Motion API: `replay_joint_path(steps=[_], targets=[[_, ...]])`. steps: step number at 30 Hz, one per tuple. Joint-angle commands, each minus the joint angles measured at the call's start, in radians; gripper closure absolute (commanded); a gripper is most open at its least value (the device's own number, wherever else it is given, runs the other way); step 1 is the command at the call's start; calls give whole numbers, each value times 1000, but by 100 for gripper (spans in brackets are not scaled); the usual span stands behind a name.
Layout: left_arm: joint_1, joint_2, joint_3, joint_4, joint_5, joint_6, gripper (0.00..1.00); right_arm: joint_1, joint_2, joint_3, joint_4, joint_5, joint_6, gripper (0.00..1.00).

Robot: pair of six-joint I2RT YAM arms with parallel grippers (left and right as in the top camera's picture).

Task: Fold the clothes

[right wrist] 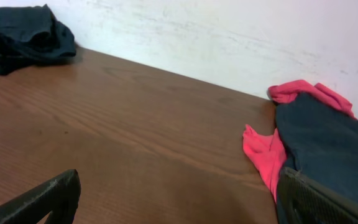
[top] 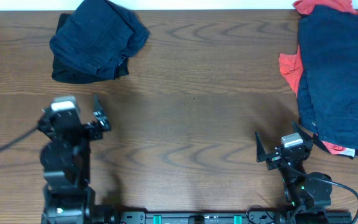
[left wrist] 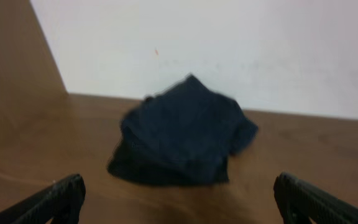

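Both arms are raised at the near edge of the surface (top: 191,124), and neither carries anything. The left claw (left wrist: 179,199) is released, jaws spread wide, and faces a rumpled navy heap (top: 98,40) in the far-left corner. The right claw (right wrist: 179,186) is just as wide and empty. It looks across bare wood toward the far-right stack, where a broad navy piece (top: 337,81) lies over red-orange cloth (top: 289,68) that pokes out at its left side and far end. All the clothes lie at these two ends, well apart, with the middle between them bare.

The step in hand reads as the reach for a garment — nothing is gripped yet. Which heap is the supply cannot be told for sure. The right stack lies flatter, and the left one is bunched.

To do it well:
- Take only the top layer, pinching at an edge or waistband rather than digging into the bulk, so the pieces under it are not dragged along.
- Draw the garment into the bare middle, where both arms can reach it.
- Spread it flat before any fold — one claw at each corner, pulling gently apart — since soft cloth creased now will fold crooked.
- Come in low and level, as fabric slips from a shallow pinch.
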Motion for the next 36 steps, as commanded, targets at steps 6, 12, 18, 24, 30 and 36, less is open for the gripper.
replay_joint_path(steps=[6, 12, 18, 24, 30, 36], targets=[[2, -232, -341, 215, 143, -2, 2, -7, -7, -6, 2, 3, 11, 1], [2, -360, -442, 248, 155, -2, 2, -7, -7, -6, 2, 3, 11, 1], [2, -418, -443, 248, 154, -1, 2, -7, -7, -6, 2, 3, 11, 1], [2, -484, -443, 248, 154, -1, 2, -7, -7, -6, 2, 3, 11, 1], [2, -506, -444, 249, 154, -1, 2, -7, -7, -6, 2, 3, 11, 1], [2, -506, -473, 249, 154, -1, 2, -7, -7, -6, 2, 3, 11, 1]])
